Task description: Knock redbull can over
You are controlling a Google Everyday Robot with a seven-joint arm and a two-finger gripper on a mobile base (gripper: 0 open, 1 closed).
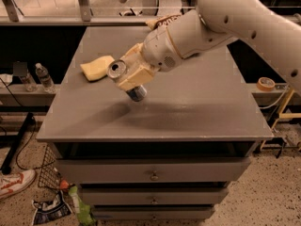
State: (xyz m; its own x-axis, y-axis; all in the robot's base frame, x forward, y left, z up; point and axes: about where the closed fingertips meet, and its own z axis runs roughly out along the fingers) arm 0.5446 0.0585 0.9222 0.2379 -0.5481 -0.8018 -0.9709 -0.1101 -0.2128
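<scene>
The redbull can [118, 70] is on the left half of the grey table [197, 112]. It leans hard to the left, with its pull-tab top facing up-left and its blue-and-silver base [137, 94] low over the tabletop. My gripper [128, 78] reaches in from the upper right. Its cream fingers [136, 75] sit on either side of the can's body and are closed on it. The fingers hide the middle of the can.
A yellow sponge [97, 68] lies just left of the can. A brown snack bag [162, 21] lies at the table's back edge behind my arm. Clear water bottles [44, 77] stand on a shelf at the left. A tape roll [265, 84] is at the right, drawers [153, 175] below.
</scene>
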